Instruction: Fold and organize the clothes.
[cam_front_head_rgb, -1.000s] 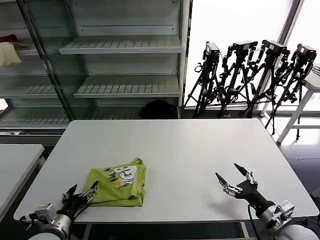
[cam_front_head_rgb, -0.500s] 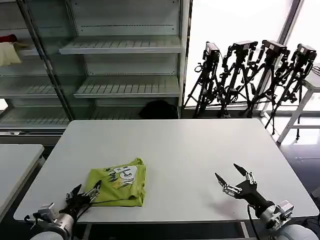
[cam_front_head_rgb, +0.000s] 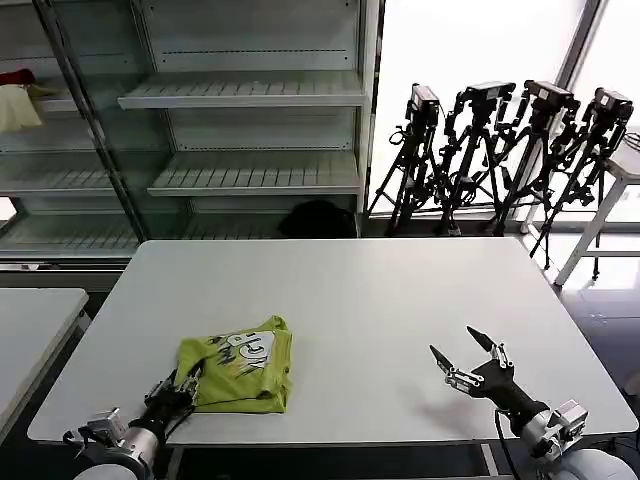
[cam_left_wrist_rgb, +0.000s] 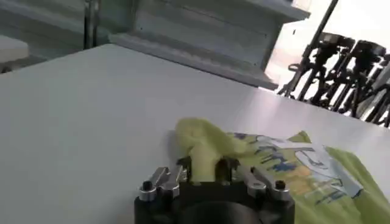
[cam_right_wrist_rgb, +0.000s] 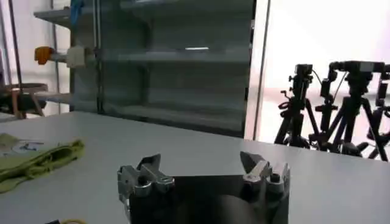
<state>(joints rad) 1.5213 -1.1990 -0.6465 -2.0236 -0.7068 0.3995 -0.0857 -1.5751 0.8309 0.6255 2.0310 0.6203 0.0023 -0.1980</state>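
The clothes, a folded lime yellow-green T-shirt with a printed front, lie on the near left part of the white table. My left gripper is at the shirt's near left corner, shut on a raised fold of the fabric. The left wrist view shows that fold pinched in the left gripper, with the rest of the T-shirt spread beyond. My right gripper hovers open over the near right of the table, holding nothing. In the right wrist view the right gripper is open and the T-shirt lies far off.
Metal shelving stands behind the table, with a cream-and-red cloth bundle on a shelf at the far left. A row of camera tripods stands at the back right. A second table sits to the left.
My left gripper moved right and down to the shirt's near left corner and shut on the fabric, which has bunched up a little. The right arm has not moved.
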